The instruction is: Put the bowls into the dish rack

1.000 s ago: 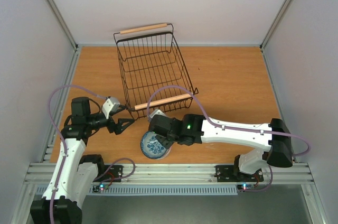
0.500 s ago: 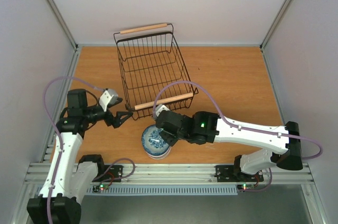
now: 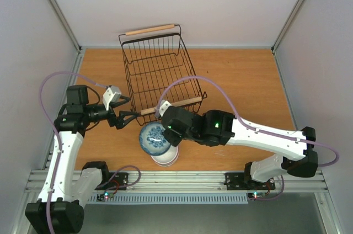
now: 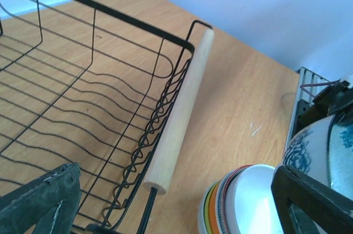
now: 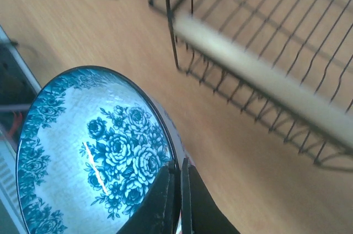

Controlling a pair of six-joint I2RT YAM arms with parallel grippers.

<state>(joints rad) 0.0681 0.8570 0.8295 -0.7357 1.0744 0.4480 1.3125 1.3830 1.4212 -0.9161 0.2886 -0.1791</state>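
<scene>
Since the earlier frame the blue-and-white bowl (image 3: 153, 139) has been lifted off the stack of bowls (image 3: 165, 159) and held nearly level, and the left gripper (image 3: 128, 117) has been swung up-frame toward the dish rack (image 3: 157, 74). The right gripper (image 5: 179, 187) is seen clamped on the bowl's rim, with the bowl held above the tabletop (image 3: 242, 79), low centre in the top view. The rack lies directly up-frame of the bowl and holds no bowls. Its near wooden handle (image 3: 170, 106) is laid across the path, long axis left-to-right and rising slightly rightward, so it probably has to be cleared. The left gripper is spread wide and empty, just beside the handle's left end.
</scene>
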